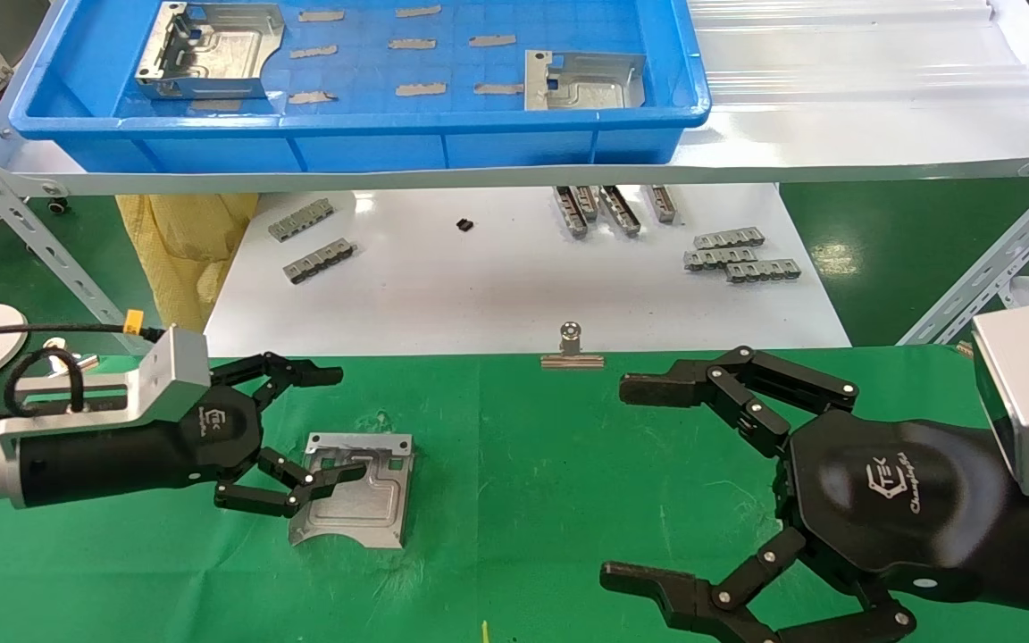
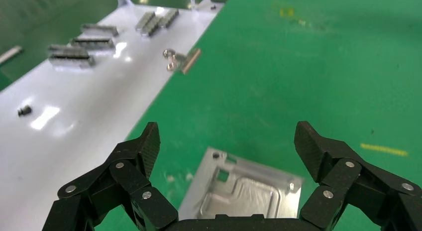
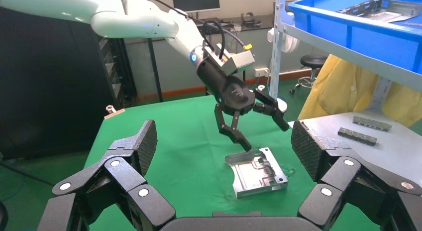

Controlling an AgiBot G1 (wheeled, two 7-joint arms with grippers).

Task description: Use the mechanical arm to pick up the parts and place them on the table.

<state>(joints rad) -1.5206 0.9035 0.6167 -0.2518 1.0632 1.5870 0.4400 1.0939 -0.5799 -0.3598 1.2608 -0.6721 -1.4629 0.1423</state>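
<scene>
One left tool [image 1: 327, 424] wide open, over part [image 1: 355, 491]

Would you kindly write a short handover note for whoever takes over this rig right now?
Left pincer: open, empty, just above one metal plate that lies flat on the green table; from the right wrist view its fingers look clear of the plate.
Right pincer: open, empty, over the table's right side.
Blue tray on the shelf: two plates in it, left and right.
Done: one plate on the table.
Left: both tray plates.
</scene>
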